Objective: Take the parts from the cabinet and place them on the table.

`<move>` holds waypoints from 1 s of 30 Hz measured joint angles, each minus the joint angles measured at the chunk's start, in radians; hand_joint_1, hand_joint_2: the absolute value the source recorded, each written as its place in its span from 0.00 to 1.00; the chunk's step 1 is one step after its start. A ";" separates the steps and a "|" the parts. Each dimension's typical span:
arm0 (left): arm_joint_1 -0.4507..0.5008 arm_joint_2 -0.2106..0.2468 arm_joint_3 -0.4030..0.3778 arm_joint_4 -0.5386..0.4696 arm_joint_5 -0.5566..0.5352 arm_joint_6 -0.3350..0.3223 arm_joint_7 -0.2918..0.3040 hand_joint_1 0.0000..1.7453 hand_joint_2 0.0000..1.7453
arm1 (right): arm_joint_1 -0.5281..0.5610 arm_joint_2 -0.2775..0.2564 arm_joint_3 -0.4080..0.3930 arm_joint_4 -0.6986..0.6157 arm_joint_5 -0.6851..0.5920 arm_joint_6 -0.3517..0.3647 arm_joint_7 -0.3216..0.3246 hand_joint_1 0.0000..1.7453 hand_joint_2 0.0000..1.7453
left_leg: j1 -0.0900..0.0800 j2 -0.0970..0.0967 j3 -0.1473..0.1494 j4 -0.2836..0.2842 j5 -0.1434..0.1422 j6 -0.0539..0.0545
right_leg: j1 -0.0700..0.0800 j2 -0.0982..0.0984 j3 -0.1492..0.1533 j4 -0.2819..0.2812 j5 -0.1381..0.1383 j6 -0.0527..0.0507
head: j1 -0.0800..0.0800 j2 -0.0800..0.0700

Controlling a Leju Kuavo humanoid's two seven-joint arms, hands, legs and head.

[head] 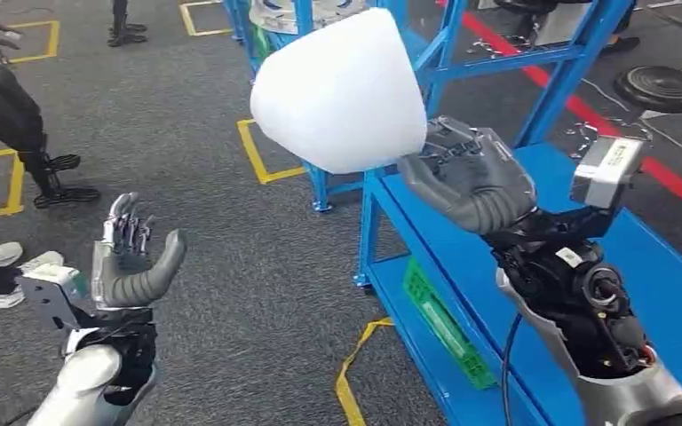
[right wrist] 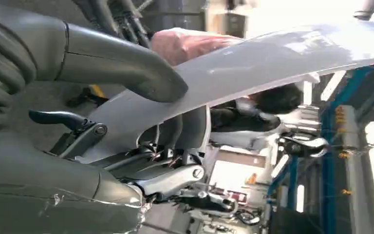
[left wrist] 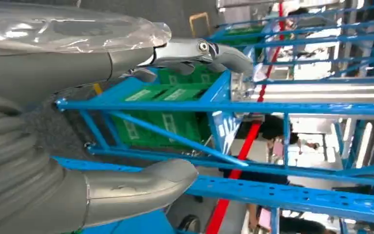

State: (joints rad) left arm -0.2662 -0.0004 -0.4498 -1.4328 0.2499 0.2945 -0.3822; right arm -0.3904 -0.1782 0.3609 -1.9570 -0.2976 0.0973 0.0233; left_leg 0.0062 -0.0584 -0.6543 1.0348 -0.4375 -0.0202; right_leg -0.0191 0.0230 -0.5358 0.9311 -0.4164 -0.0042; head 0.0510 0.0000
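The right arm (head: 586,328) fills the lower corner of the head view, dark joints and cables showing above its silver shell. Its right hand (head: 471,182) reaches up over the far end of the blue table (head: 675,284) and grips the rim of a large white part (head: 342,89), a smooth rounded shell held in the air above the table's far left corner and in front of the blue cabinet (head: 435,53). In the right wrist view the thumb (right wrist: 121,63) presses on the pale face of that part while the darker fingers (right wrist: 175,183) curl under its edge, so the hand is clamped on it.

The left hand (head: 129,253) is raised over the grey floor (head: 257,266), well apart from the table, palm upright, fingers apart and holding nothing. In the left wrist view the thumb (left wrist: 136,183) and the fingers (left wrist: 199,51) stand wide of each other, with the cabinet's blue bars behind them.

A green crate (head: 444,324) sits on the table's lower shelf. Yellow tape (head: 262,155) marks squares on the floor near the cabinet's foot. A person's shoes (head: 9,262) show at the floor's edge, far from the table.
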 joint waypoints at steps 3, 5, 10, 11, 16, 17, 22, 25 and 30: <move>-0.001 0.000 0.000 0.008 0.002 -0.006 -0.006 0.00 1.00 | 0.001 0.000 0.000 0.008 0.000 0.005 -0.003 1.00 1.00 | 0.005 0.046 -0.121 0.226 -0.079 -0.012 | 0.004 -0.043 -0.001 0.001 -0.004 -0.003 | -0.013 0.000; -0.002 0.002 0.000 0.015 0.003 -0.012 -0.012 0.00 1.00 | 0.002 0.000 0.001 0.013 0.001 0.008 -0.008 1.00 1.00 | 0.009 0.052 -0.107 0.185 -0.034 -0.017 | 0.002 -0.070 0.001 0.001 -0.007 -0.001 | -0.023 0.000; -0.014 0.000 0.000 0.022 0.009 -0.016 -0.022 0.00 1.00 | -0.004 0.000 0.000 0.021 0.008 0.015 -0.014 1.00 1.00 | 0.000 0.111 0.040 -0.090 0.063 0.005 | 0.010 -0.115 0.013 0.007 -0.027 0.025 | -0.025 0.000; -0.014 0.001 0.000 0.024 0.009 -0.016 -0.022 0.00 1.00 | -0.005 0.000 0.000 0.022 0.011 0.015 -0.015 1.00 1.00 | -0.002 0.104 0.039 -0.089 0.061 0.009 | 0.013 -0.122 0.017 0.007 -0.029 0.029 | -0.022 0.000; -0.033 -0.006 0.000 0.037 0.011 -0.027 -0.030 0.00 1.00 | -0.008 0.000 -0.005 0.032 0.015 0.016 -0.020 1.00 1.00 | 0.007 0.051 0.051 -0.097 0.063 0.038 | 0.000 -0.039 -0.053 0.176 -0.132 0.047 | -0.004 0.000; -0.035 -0.008 0.000 0.039 0.011 -0.027 -0.031 0.00 1.00 | -0.007 0.000 -0.005 0.034 0.015 0.016 -0.021 1.00 1.00 | 0.006 0.042 0.050 -0.097 0.062 0.040 | 0.000 -0.031 -0.091 0.251 -0.162 0.049 | 0.001 0.000; -0.037 -0.010 0.000 0.050 0.012 -0.031 -0.038 0.00 1.00 | -0.004 0.000 -0.008 0.045 0.016 0.017 -0.021 1.00 1.00 | 0.000 -0.030 0.058 -0.093 0.059 0.038 | 0.000 -0.012 -0.078 0.156 -0.043 0.034 | 0.019 0.000; -0.042 -0.012 0.000 0.054 0.012 -0.034 -0.039 0.00 1.00 | -0.006 0.000 -0.010 0.047 0.016 0.019 -0.023 1.00 1.00 | 0.006 -0.062 0.046 -0.087 0.062 0.026 | -0.002 0.069 -0.011 0.014 -0.008 0.024 | 0.011 0.000; -0.045 -0.010 0.000 0.057 0.012 -0.025 -0.041 0.00 1.00 | -0.010 0.000 -0.010 0.054 0.017 0.024 -0.028 1.00 1.00 | -0.003 -0.015 0.025 -0.063 0.043 -0.001 | -0.010 0.008 0.009 -0.009 -0.002 0.009 | 0.014 0.000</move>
State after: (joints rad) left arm -0.3110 -0.0099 -0.4498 -1.3760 0.2617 0.2697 -0.4234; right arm -0.4007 -0.1778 0.3513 -1.9028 -0.2808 0.1217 -0.0046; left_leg 0.0030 -0.0739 -0.6289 0.9720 -0.3949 -0.0208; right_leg -0.0287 0.0305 -0.5263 0.9225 -0.4186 0.0049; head 0.0647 0.0000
